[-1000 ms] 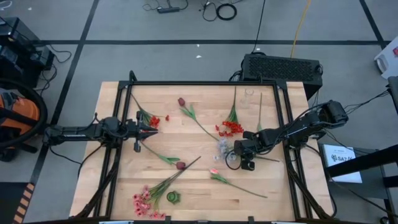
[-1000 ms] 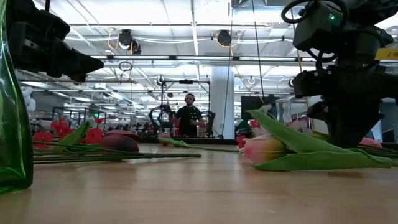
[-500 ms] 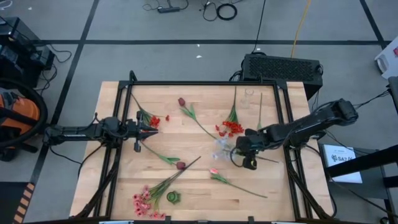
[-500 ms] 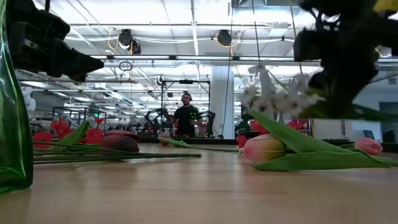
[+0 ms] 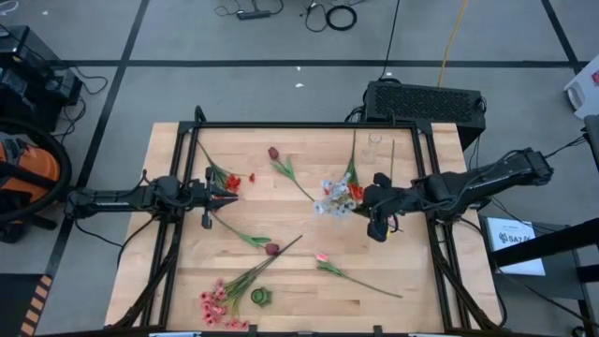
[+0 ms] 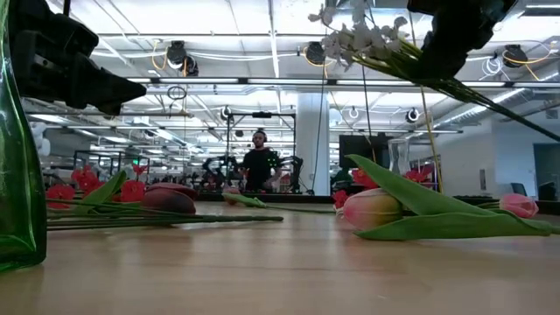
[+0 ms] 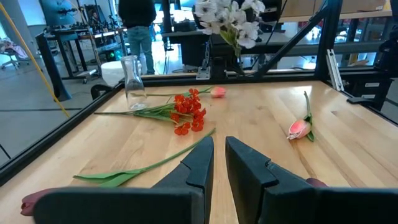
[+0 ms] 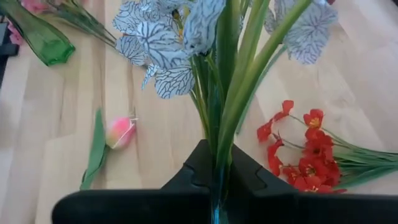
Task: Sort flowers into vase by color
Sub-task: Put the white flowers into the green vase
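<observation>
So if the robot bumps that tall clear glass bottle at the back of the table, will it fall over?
Probably quite easily. The clear glass bottle stands upright, tall and narrow with a thin neck, so a sideways knock up high could tip it. It looks empty, so likely light. Being round, it might then roll across the wooden table, and glass can break.

- A robotics lab or workshop hall is shown, not a home.
- A wooden table [image 5: 178, 271] edged by a black metal frame [image 5: 309, 125] is set on a grey floor marked with dark tape lines.
- Loose cables [image 5: 329, 15] are seen on the floor beyond the table's far edge.
- Ceiling lights, exposed beams and further equipment benches are seen behind, with a person [image 6: 259, 166] standing there.
</observation>
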Tool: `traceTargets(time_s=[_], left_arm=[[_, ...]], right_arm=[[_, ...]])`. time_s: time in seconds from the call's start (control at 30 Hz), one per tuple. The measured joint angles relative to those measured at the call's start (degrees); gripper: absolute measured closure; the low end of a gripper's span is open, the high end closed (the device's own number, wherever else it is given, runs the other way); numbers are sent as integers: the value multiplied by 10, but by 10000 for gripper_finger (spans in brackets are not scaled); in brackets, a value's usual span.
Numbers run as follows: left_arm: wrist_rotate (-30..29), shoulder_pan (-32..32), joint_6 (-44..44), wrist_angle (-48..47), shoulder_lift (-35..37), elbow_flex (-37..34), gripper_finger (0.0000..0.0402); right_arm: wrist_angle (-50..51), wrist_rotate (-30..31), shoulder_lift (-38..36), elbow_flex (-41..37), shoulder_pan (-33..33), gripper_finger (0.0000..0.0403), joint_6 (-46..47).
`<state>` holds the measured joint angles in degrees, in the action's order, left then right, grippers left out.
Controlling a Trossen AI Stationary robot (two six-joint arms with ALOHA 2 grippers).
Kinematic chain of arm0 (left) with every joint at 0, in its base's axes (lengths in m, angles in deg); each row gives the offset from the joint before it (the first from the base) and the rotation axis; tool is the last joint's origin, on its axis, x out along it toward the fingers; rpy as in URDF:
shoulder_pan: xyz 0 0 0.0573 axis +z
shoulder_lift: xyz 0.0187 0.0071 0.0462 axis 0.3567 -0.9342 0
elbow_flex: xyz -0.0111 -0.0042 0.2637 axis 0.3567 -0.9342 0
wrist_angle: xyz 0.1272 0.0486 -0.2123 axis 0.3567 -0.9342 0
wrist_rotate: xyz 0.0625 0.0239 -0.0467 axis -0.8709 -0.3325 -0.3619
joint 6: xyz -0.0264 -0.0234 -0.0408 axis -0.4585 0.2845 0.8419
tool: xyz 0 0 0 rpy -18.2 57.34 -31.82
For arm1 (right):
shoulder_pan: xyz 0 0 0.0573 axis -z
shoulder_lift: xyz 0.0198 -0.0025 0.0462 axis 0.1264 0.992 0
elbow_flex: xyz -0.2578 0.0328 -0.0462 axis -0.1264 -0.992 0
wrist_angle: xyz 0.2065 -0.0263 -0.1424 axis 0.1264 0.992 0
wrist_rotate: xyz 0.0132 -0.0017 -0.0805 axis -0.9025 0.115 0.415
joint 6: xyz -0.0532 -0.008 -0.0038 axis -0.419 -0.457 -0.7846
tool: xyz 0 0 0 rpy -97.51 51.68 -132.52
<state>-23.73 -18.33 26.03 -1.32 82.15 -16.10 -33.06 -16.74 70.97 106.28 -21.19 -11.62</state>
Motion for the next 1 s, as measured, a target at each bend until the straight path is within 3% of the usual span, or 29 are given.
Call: traceTargets(time_s=[0.13, 0.5, 1.0], left_arm=[[0, 0, 0, 0, 0, 0, 352], [0, 0, 0, 0, 0, 0, 352], [0, 0, 0, 0, 0, 0, 352]], right_arm=[[-34, 0, 4, 0, 0, 398, 2], [-264, -1, 15, -64, 0, 398, -45], [-288, -2, 15, -86, 0, 398, -60]])
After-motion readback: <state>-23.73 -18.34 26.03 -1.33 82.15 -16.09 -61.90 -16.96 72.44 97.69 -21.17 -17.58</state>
